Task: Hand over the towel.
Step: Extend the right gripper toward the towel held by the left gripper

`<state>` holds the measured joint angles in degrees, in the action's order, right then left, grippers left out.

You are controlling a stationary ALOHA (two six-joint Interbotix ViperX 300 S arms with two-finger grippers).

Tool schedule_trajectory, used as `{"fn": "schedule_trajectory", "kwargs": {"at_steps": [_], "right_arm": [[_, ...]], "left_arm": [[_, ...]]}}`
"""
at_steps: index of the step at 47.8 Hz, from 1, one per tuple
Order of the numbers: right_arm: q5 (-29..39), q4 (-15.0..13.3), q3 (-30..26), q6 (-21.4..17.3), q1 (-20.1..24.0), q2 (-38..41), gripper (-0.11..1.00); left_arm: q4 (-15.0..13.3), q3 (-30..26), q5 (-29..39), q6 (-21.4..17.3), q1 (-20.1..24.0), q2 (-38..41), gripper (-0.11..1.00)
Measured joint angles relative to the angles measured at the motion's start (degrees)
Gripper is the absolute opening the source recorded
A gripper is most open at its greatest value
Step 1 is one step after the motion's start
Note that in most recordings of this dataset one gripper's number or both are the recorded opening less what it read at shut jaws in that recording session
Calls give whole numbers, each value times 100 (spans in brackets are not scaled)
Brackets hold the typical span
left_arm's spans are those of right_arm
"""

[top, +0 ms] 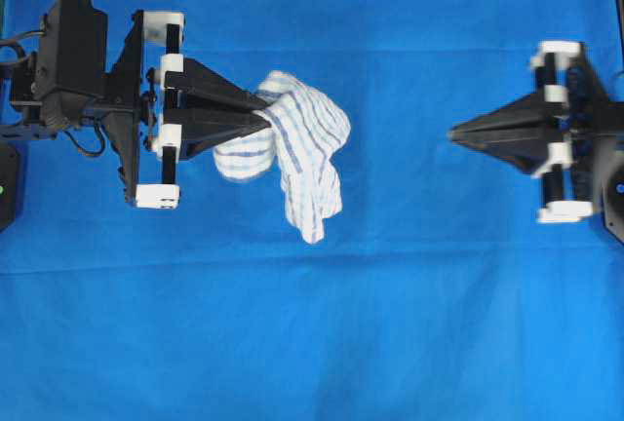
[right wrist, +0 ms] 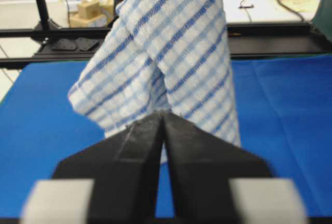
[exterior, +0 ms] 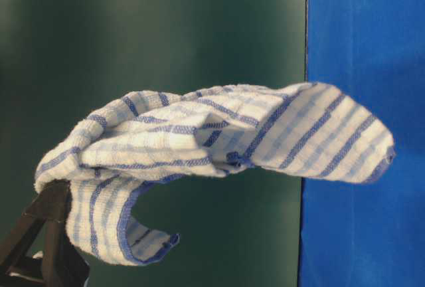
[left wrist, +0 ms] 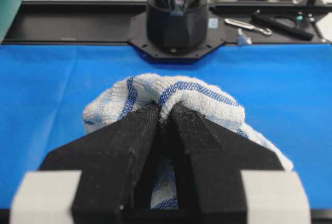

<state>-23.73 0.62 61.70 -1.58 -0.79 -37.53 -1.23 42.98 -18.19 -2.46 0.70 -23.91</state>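
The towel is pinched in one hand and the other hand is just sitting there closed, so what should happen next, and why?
Probably the right hand should open, then move toward the towel. The left hand is shut on the towel's bunched middle and holds it up off the blue cloth, with a free flap hanging toward the right hand. That hand is shut and well apart from the towel, so it cannot take it yet.

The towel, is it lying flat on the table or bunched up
Bunched up. The towel is pinched in the shut left end effector, draping in loose folds rather than spread out.
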Motion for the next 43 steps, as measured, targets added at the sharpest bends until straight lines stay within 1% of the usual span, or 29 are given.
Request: {"fn": "schedule_trajectory", "kwargs": {"at_steps": [5,7,9,13,21,30,38,43], "right_arm": [[-149,53,-299,0,0,492,60],[-237,62,-431,0,0,703,67],[-343,88,-598,-9,0,949,73],[-457,141,-923,-9,0,1406,73],[-492,158,-1529,-9,0,2188,73],[-237,158,-2215,-9,-9,2883,73],[-44,167,-2522,-9,-9,3146,73],[-26,246,-2558,-9,-9,3164,73]], "left_arm": [[0,0,0,0,0,0,5],[0,0,0,-9,0,0,5],[0,0,0,-9,0,0,5],[0,0,0,-9,0,0,5],[0,0,0,-9,0,0,5],[0,0,0,-9,0,0,5],[0,0,-9,-18,0,0,5],[0,0,0,-9,0,0,5]]}}
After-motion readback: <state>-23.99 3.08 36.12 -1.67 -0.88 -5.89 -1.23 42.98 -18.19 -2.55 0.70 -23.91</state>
